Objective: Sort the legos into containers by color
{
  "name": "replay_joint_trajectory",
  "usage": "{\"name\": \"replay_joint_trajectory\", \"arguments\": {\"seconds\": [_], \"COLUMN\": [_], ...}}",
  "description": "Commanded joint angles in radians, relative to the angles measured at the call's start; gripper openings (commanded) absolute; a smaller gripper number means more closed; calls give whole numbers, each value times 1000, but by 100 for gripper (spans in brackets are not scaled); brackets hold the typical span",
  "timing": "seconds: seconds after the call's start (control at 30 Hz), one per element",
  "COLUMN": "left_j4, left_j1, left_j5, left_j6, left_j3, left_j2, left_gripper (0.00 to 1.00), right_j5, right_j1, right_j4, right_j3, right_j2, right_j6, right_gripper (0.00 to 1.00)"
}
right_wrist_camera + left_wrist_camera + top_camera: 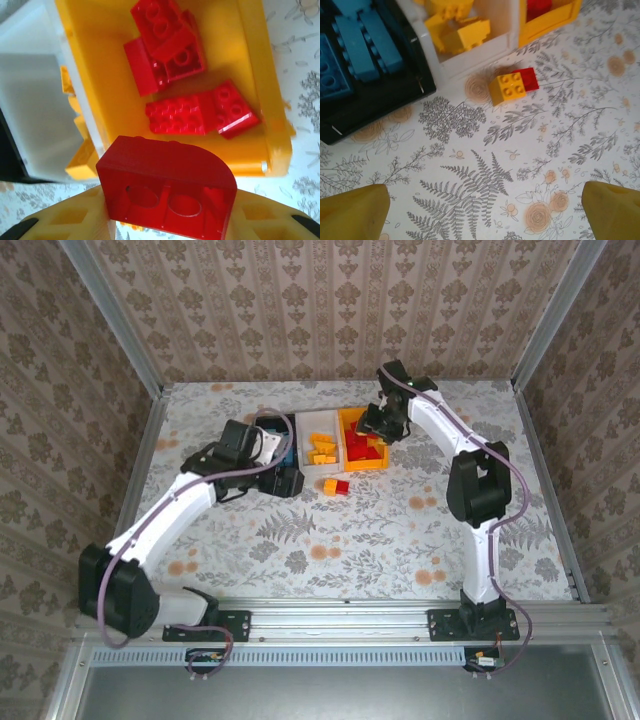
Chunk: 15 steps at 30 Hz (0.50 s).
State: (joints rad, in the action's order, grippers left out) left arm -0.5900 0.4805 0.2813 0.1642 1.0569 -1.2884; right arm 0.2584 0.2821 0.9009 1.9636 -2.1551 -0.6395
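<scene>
Three joined containers stand mid-table: a black bin holding blue legos, a white bin holding orange legos, and an orange-yellow bin holding several red legos. An orange brick and a red brick lie touching on the table just in front of the white bin. My left gripper hovers open over the bare table near the black bin, with nothing between its fingers. My right gripper is shut on a red brick with one rounded corner, held over the middle of the orange-yellow bin.
The table is covered with a floral cloth. Patterned walls close in the back and both sides. The two loose bricks lie a little to the right of the left gripper.
</scene>
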Motion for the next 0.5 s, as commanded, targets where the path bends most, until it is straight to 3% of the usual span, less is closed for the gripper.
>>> {"name": "replay_joint_trajectory", "arguments": {"seconds": [0.0,0.47], "left_j4": [103,26], "left_j1": [4,-2], "left_j5": [-65,-137], "left_j6": [9,61], "left_j3": [-62,-71], "left_j2": [81,120], "left_gripper": [100,100], "right_j5": [28,48], "right_j1": [-19,-36], "right_j4": [48,72], "right_j3": [68,195], "right_j2": [-60,-194], "right_j6": [-19,-8], "right_gripper": [43,49]}}
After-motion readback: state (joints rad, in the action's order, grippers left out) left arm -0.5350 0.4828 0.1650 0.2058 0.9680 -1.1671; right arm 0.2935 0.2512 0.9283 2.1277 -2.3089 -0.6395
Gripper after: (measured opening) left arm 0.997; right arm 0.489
